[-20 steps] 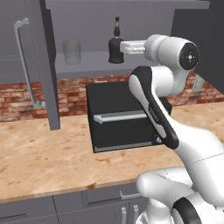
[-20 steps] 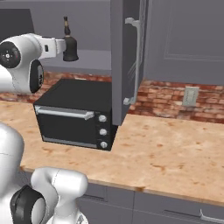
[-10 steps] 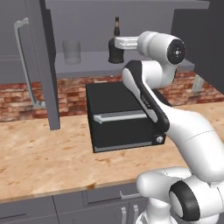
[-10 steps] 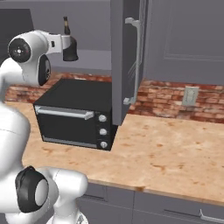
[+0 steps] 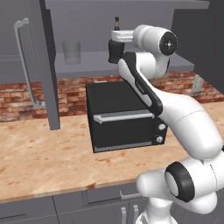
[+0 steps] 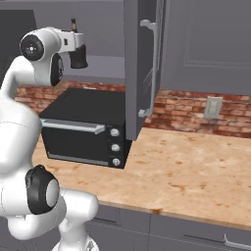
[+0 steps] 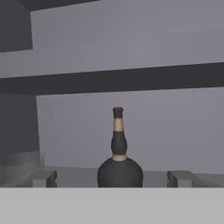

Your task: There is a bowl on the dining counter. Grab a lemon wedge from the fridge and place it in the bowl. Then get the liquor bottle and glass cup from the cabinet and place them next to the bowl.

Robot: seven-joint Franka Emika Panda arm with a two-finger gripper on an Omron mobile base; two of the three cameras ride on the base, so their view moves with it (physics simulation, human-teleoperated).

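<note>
On the cabinet shelf [image 5: 87, 70], far left in the left base view, sits the glass cup [image 5: 71, 52], upright, well inside the open cabinet [image 5: 131, 13]. Left door [image 5: 46, 65] hangs open w/ a silver bar handle [image 5: 24, 61] on its face. To the right of the cup, on the same shelf, stands the liquor bottle [image 7: 119, 153]: dark round body, thin neck w/ a tan band, dark cap. In the left base view just its neck [image 5: 117, 22] pokes up behind the hand. Cup and bottle are apart, not touching.

Fingers [image 7: 112, 178] are spread wide, one tip each side of the bottle's body in the hand view, w/ gaps on both sides; nothing held. The bottle sits centred between them, a bit further back on the shelf. Part of the cup [image 7: 19, 164] shows at the far left edge of the hand view.

Below the shelf, a black toaster oven [image 5: 122, 116] stands on the tan speckled bench [image 5: 39, 162], against the red brick wall [image 5: 13, 96]. White arm [image 5: 175, 113] rises from lower right and reaches up over the oven to the shelf.

In the right base view the right cabinet door [image 6: 139, 63] also stands open, edge-on, w/ its handle [image 6: 152, 68] facing right. A wall outlet [image 6: 212, 107] sits on the brick further right.
</note>
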